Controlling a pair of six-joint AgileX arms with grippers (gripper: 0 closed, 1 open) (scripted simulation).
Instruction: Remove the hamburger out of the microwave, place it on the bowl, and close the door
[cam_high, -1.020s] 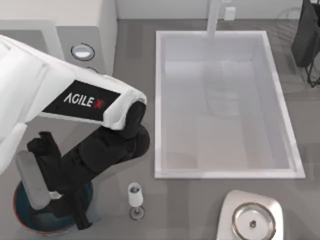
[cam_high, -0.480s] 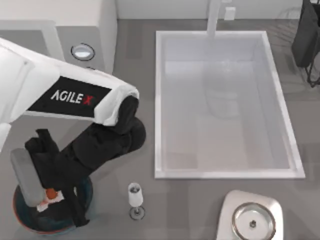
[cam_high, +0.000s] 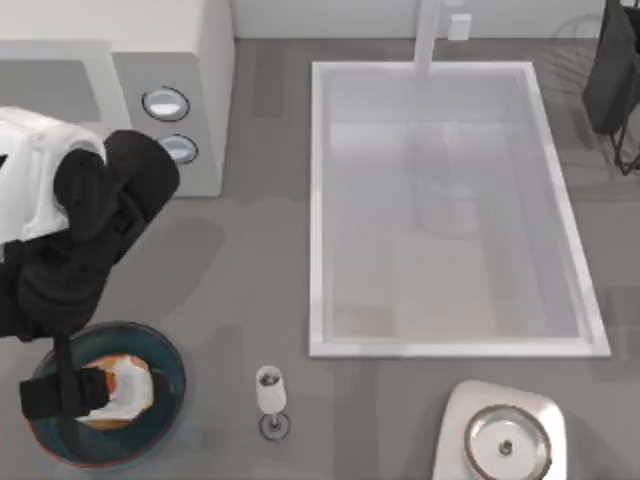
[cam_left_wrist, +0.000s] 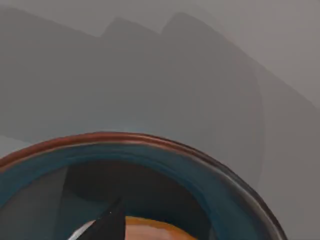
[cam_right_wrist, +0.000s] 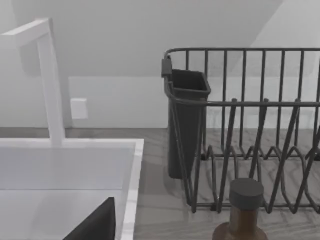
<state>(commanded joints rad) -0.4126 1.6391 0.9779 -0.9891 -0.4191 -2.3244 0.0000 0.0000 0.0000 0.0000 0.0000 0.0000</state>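
Note:
The hamburger (cam_high: 128, 388), a cream-white lump with orange on it, lies inside the deep-blue bowl (cam_high: 172, 372) at the front left of the table. My left gripper (cam_high: 95, 400) reaches down into the bowl from the left and is shut on the hamburger. The left wrist view looks across the bowl's reddish-brown rim (cam_left_wrist: 150, 142), with a black fingertip (cam_left_wrist: 112, 225) against the hamburger (cam_left_wrist: 155, 231). The white microwave (cam_high: 195, 60) stands at the back left, its grey cavity (cam_high: 50, 85) showing. The door is hidden. A dark wedge of my right gripper (cam_right_wrist: 95, 225) sits over the sink's corner.
A big white sink (cam_high: 450, 210) with a faucet (cam_high: 428, 35) takes up the middle and right. A small wine glass (cam_high: 270, 395) stands just right of the bowl. A steel dish on a silvery base (cam_high: 505, 440) sits front right. A dish rack (cam_right_wrist: 250, 125) and bottle (cam_right_wrist: 240, 210) are back right.
My left arm has swung back toward the left, off the table's middle. The hamburger has shifted slightly right and now shows partly uncovered, low in the bowl.

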